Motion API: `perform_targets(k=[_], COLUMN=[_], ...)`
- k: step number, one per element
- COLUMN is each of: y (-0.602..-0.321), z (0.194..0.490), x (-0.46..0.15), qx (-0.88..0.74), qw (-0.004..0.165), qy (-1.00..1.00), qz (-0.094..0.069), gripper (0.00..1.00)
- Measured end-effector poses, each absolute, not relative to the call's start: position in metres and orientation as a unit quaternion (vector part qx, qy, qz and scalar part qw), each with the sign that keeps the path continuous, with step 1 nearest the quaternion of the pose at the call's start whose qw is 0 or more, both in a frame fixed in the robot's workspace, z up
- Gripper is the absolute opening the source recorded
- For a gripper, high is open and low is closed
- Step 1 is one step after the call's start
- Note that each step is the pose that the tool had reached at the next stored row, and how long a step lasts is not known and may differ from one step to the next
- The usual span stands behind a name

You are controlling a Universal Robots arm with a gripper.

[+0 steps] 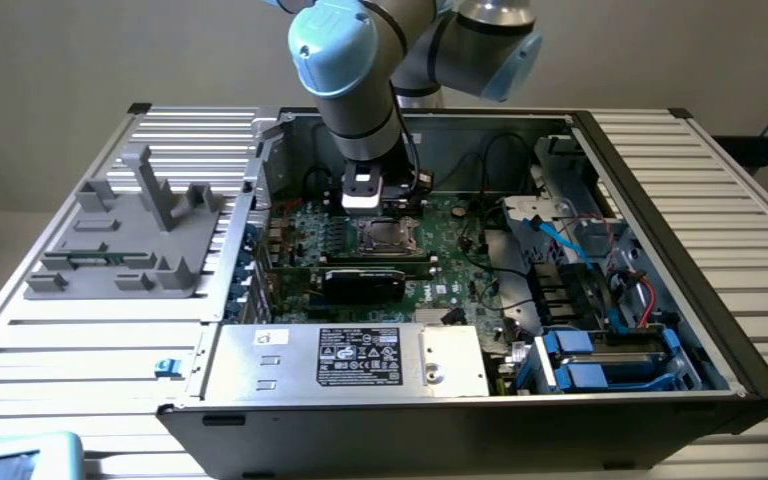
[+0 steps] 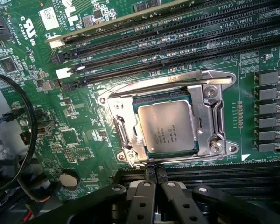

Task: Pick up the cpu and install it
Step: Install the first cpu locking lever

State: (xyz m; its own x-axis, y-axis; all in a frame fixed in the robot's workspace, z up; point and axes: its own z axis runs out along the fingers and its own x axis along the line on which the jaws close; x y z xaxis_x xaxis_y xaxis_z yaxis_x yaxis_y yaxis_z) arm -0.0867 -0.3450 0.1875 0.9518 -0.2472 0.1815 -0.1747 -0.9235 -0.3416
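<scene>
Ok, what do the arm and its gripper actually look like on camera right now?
The arm is grey tubing with light-blue joint caps. A white block sits above the gripper, whose black fingers carry round holes and silver screws.

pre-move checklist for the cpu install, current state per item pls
1. cpu in the socket frame: ok, it lies inside the frame.
2. cpu flat and square in the frame: cannot tell, it looks slightly skewed.
3. gripper free of the cpu: ok, fingers together, empty, at the frame's edge.
4. Socket frame clamped down: cannot tell.
5. Black cable away from the socket: ok.
6. Arm over the motherboard inside the case: ok.
</scene>
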Motion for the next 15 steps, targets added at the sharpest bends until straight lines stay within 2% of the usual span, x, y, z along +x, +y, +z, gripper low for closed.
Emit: perform_targets(k=[15], y=[-0.3456], z=[0.1878], x=[-0.0868], qx=[-0.974], qw=[0.163], qy=[0.11], qz=[-0.111], gripper=[0.11])
